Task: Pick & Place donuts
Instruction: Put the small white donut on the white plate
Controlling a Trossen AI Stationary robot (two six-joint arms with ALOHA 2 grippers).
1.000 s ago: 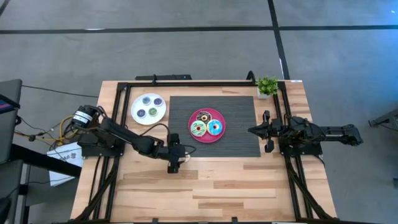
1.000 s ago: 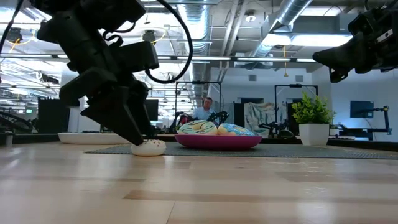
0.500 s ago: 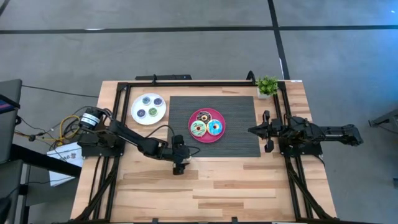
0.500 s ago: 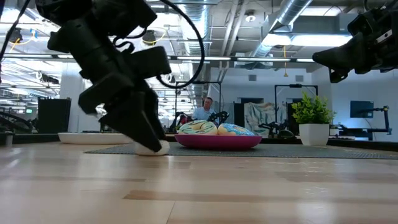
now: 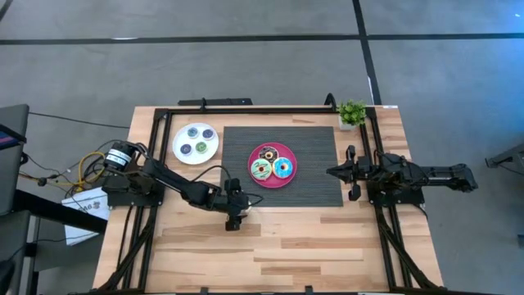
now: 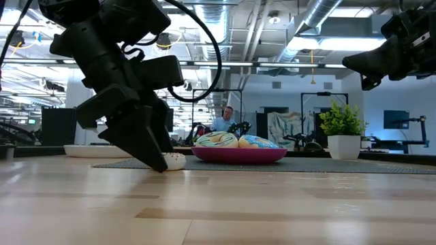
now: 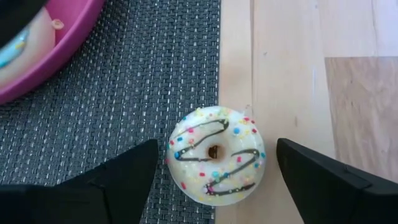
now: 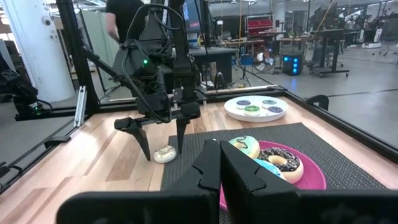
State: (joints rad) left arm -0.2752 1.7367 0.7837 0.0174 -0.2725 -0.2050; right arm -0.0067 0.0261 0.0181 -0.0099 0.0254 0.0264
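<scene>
Left pincer [image 7: 211, 180] lowered over a small cream-iced toy donut with dark drizzle and coloured sprinkles [image 7: 216, 155], fingers [image 7: 118, 180] spread wide on either side, not touching it, nothing held; donut lying flat, straddling the front-left edge of the dark woven mat [image 7: 124, 93] and the bare pale wooden counter [image 7: 292, 74]

Same donut [image 6: 173, 160] in the low view, resting on the counter just beside the dark fingertips [image 6: 153, 160]

Round pink plate [image 5: 273, 166] near the middle of the mat, just beside the pincer, carrying three larger iced donuts: chocolate-brown [image 5: 266, 154], pale green [image 5: 261, 170], light blue [image 5: 283, 169]

Flat white round plate [image 5: 196, 143] toward the back-left corner, holding tiny donuts [image 5: 194, 131]

Right pincer [image 5: 337, 172] raised over the right edge of the mat, fingers closed together, empty

Small potted green plant [image 5: 352, 113] at the back-right corner
</scene>
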